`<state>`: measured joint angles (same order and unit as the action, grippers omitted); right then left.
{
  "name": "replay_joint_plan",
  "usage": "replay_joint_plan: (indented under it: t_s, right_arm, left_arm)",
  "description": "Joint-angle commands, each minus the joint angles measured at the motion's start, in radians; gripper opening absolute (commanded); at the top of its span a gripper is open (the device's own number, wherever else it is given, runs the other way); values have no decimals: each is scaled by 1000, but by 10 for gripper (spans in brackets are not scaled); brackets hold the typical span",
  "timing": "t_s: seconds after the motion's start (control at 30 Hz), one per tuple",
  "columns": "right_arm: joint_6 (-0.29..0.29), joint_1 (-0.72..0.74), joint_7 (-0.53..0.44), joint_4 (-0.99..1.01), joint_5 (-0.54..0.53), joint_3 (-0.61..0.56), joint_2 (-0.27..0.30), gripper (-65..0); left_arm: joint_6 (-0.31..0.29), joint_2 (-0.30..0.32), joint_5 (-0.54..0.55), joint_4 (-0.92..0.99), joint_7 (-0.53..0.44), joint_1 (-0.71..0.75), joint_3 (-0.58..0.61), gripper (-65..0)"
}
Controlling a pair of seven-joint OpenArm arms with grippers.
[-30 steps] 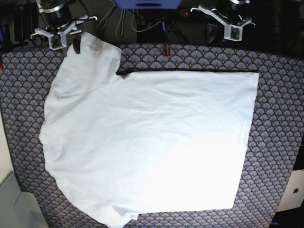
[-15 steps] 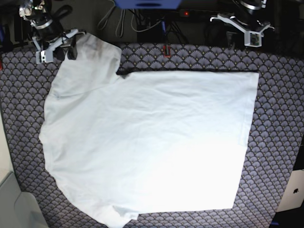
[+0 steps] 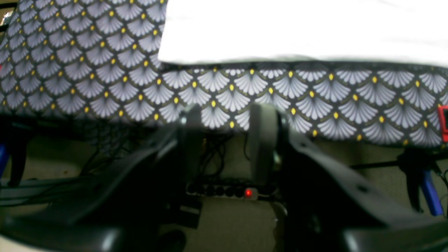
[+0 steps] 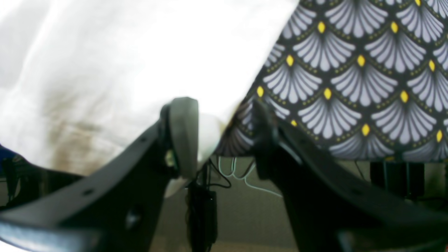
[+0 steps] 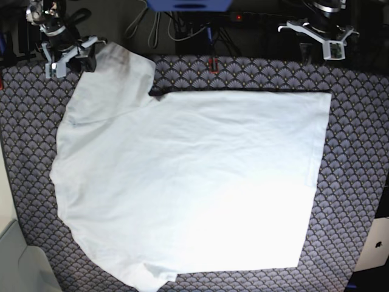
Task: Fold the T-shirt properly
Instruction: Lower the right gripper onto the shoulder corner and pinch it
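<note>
On the fan-patterned tablecloth (image 5: pixel 358 152) you have the T-shirt (image 5: pixel 194 182) spread flat and taking up most of the surface in the base view. Its hem side runs down that view's right, one long straight edge lies along the top, and a sleeve (image 5: pixel 115 73) reaches up to the top left corner, where it hangs slightly over the table's far edge. A second sleeve curls at the bottom left, near the front edge.

Your right gripper (image 4: pixel 220 136) sits at that top left sleeve. From its wrist camera you see the jaws parted, with the sleeve's corner lying between them and just touching the inner face of one finger (image 4: pixel 183 133); the other finger stands clear over the patterned cloth. Nothing is pinched: the cloth simply drapes into the gap. A brownish smudge shows on the sleeve fabric close by.

Your left gripper (image 3: pixel 227 140) hangs off the table at the far edge, on the base view's upper right, well apart from the shirt. Its jaws stand apart with nothing between them, and through the gap you see cables and a power strip (image 3: pixel 224 191) with a red light below. The shirt's straight edge lies on the cloth ahead of it, not touching the fingers.
</note>
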<state>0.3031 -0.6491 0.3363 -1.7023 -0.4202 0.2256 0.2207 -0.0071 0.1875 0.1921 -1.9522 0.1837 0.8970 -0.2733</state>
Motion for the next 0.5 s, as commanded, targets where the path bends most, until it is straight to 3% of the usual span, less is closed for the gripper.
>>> replay_joint_plan:
  t_s: [0.0,0.13,0.27,0.47]
  right_arm:
    - [18,-8,-9,-11,-6,1,6,-394]
    - [98,-8,-6,-11,-6,-16,-20,-396]
    - [130,-8,-6,-11,-6,-16,-39,-405]
    - [130,-7,-4,-11,-6,-18,-43,-545]
  left_arm:
    - [3,5,2,-16,-23,9,-5,-421]
    - [3,5,0,-16,-23,9,-7,-421]
    - [3,7,0,-16,-23,9,-7,-421]
    - [0,4,0,-13,-23,6,-42,-421]
